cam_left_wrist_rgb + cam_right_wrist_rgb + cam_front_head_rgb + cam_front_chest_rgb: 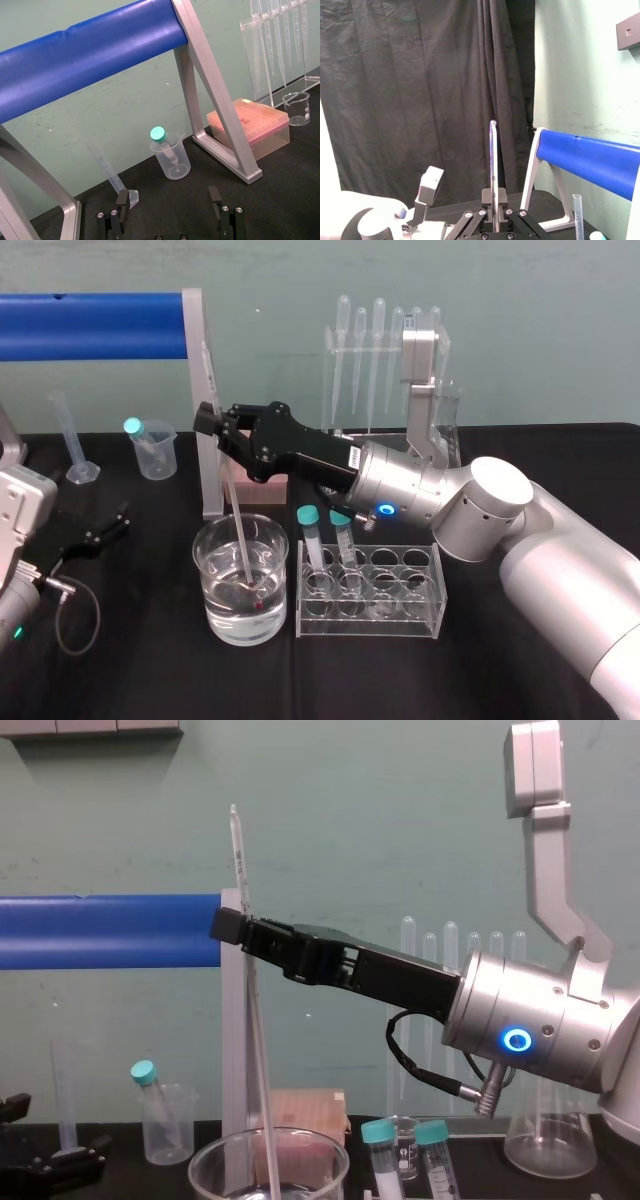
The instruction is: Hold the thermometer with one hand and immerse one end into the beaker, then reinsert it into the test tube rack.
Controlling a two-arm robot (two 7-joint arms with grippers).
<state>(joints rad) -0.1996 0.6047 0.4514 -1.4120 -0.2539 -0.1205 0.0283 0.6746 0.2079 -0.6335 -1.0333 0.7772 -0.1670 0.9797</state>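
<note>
- Right gripper [213, 428] jaws pinch the thermometer [240, 540] near-upright, so its red tip sits submerged in the beaker [283, 545], left of the test tube rack [420, 612].
- Left gripper [168, 202] parked far left, jaws spread.

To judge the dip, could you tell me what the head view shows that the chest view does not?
Head: the thermometer's tip down in the beaker's water, with the rack beside it. Chest: the thermometer's top standing above the blue bar. Both: the right gripper shut on the thermometer, the beaker's rim, the left gripper parked at left.
</note>
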